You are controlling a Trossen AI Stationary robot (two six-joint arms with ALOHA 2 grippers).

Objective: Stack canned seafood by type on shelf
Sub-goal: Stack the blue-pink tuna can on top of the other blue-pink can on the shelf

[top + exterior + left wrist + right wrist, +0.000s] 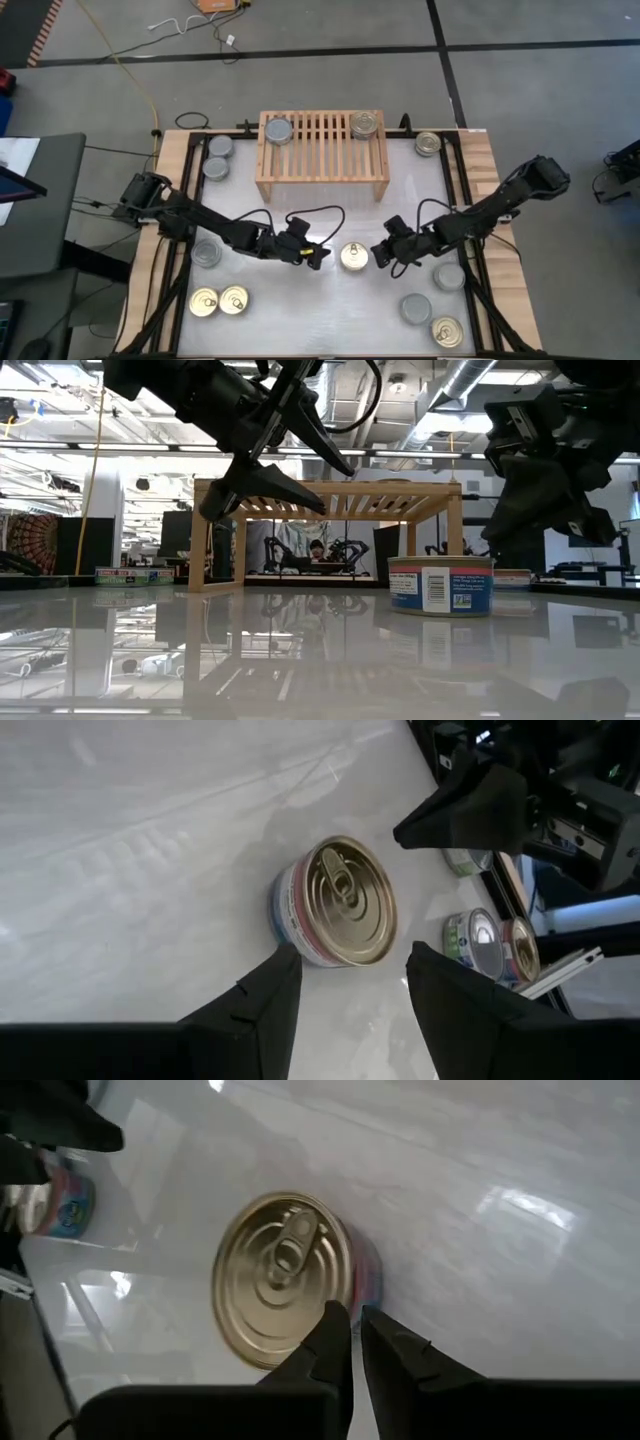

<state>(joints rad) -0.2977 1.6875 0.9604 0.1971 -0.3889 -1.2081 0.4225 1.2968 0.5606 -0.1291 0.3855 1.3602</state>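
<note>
A gold can [354, 257] sits alone near the middle of the surface [330, 310], between the two arms. The left gripper [318, 256] hangs just beside it with its fingers [250, 1010] spread wide and nothing between them, facing the can as if lined up to close around it. The right gripper [381, 255] is on the can's other side, fingers pressed together and empty, with the tips just beside the can's rim; whether they touch it I cannot tell. It seems placed to steady or nudge the can rather than grasp it.

The shelf [322, 175] stands at the far edge. On its slatted top a silver can [279, 130] sits at the left end and a gold one [364, 124] at the right end, which suggests each end is kept for one type, so the middle can likely belongs on the right.

Other cans wait around the surface: two silver [215, 158] near the far left corner, one [428, 143] near the far right corner, one silver [206, 252] at the left edge, two gold [219, 300] at the near left corner, and three [433, 306] towards the near right corner.

The surface is glossy white and mirrors the shelf. Beyond it lie a grey floor with cables and an open workshop with ceiling pipes and benches.
</note>
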